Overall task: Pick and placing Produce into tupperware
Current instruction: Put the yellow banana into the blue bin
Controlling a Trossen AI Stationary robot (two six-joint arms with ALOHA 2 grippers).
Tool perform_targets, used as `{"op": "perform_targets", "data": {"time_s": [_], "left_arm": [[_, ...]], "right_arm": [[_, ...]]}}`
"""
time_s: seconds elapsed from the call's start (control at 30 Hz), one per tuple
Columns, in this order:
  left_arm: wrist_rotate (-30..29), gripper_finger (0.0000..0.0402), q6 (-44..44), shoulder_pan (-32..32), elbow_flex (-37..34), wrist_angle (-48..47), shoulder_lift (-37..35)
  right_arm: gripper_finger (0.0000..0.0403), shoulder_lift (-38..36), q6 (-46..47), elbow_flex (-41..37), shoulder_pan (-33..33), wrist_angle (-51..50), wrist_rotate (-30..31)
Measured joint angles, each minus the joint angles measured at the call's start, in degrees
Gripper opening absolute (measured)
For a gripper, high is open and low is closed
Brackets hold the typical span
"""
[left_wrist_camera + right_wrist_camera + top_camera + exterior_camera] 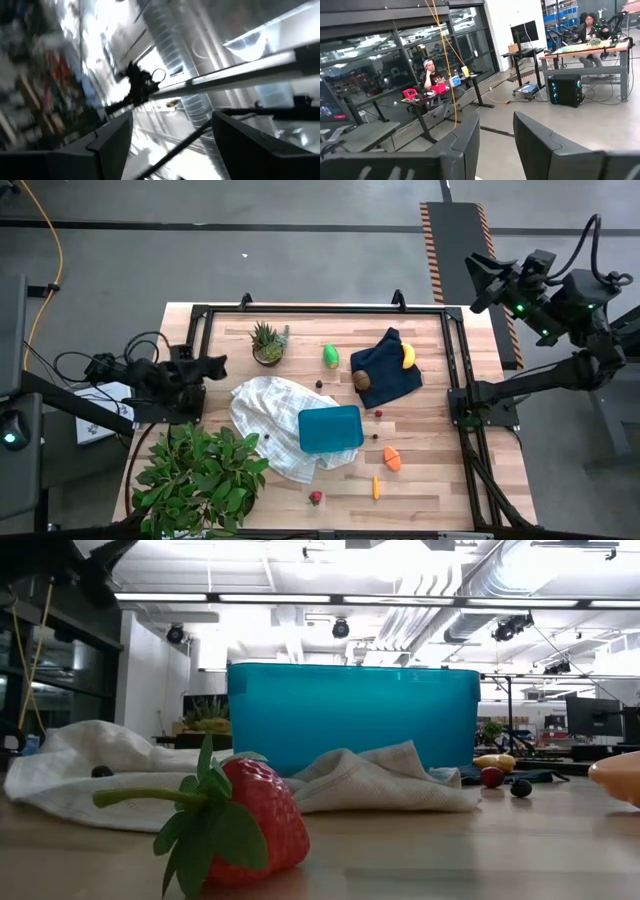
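Note:
The teal tupperware (330,428) (352,716) has no lid on and rests on a white checked cloth (268,420). The yellow banana (407,356) and the brown round one (361,379) lie on the navy cloth (390,375). The green fruit (331,356), orange wedge (391,458), carrot (376,486), strawberry (316,498) (250,820) and all but one of the dark berries (378,413) lie on the bare wood. My left gripper (215,365) (172,120) is open at the table's left edge. My right gripper (480,280) (496,117) is open beyond the far right corner.
A spiky succulent (268,343) stands near the far edge and a big leafy plant (195,470) fills the near left corner. A black frame (455,370) runs along the table's sides. In the right wrist view, two people (432,75) sit at desks in the room.

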Motion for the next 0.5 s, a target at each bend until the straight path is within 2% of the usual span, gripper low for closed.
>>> {"op": "perform_targets", "data": {"time_s": [0.07, 0.17, 0.4, 0.5], "left_arm": [[-2.4, 0.026, 6.87, 0.0, 0.03, -0.14, 0.01], [-6.19, 0.026, 11.19, 0.01, 0.03, -1.73, 0.01], [-12.02, 0.026, 10.77, 0.0, 0.02, -2.2, 0.01], [-12.03, 0.026, 9.59, 0.0, 0.02, -3.05, 0.01]], "right_arm": [[0.011, 0.18, 0.18, 0.01, 0.0, 0.82, -0.5], [0.011, 0.94, 0.11, 0.01, 0.0, 3.23, -2.25], [0.011, 1.69, -1.91, 0.01, 0.01, 8.4, -3.77], [0.011, 1.69, -3.24, 0.01, 0.01, 8.99, -3.8]]}}
